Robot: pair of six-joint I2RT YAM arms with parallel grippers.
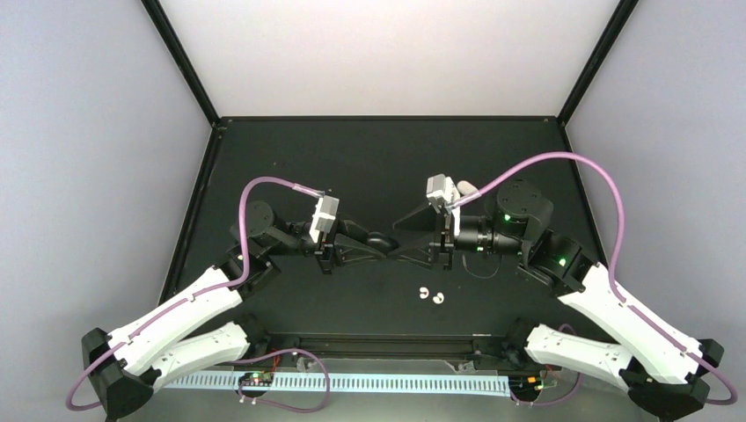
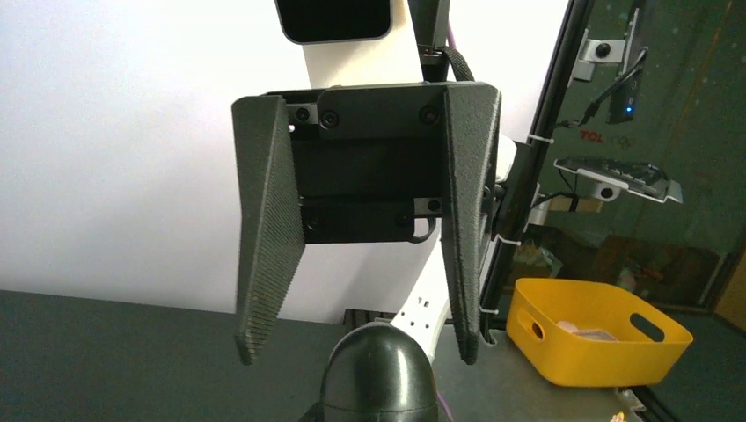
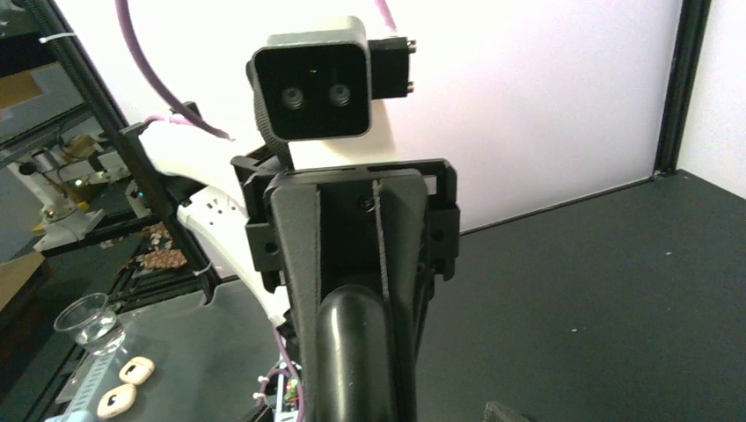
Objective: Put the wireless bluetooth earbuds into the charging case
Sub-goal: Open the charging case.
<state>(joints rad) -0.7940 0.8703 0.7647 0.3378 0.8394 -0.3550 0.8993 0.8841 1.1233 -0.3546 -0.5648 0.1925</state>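
Top view, left gripper [image 1: 368, 245]: reaching rightward over mid-counter, pinching narrowly on a dark rounded body, judging it to be the charging case [image 1: 380, 238].
Top view, right gripper [image 1: 393, 242]: facing it from the right, spreading wide, gripping nothing, tips close to the case's free end.
Top view, white earbuds [image 1: 425, 294]: lying as a pair on the bare counter [image 1: 352, 167], side by side left to right, near of both grippers and a little to their right; too small for reading any long axis.
Top view, black earbuds: not showing against the dark counter; cannot tell where.
Top view, nearer arm: judging it the right one, with the white pair sitting just near of its wrist and its gripper being free.
Left wrist view, right gripper [image 2: 359, 347]: hanging head-on, fingers [image 2: 268, 237] parting broadly with nothing between them; domed end of the case [image 2: 378, 378] rising at the bottom edge.
Right wrist view, left gripper: pointing toward the lens, fingers [image 3: 303, 264] closing tight on the case [image 3: 352, 352]; cannot tell whether its lid is open.
Coming move, judging only: calling for the open right gripper going down and nearward to the white pair, the left gripper presenting the case.
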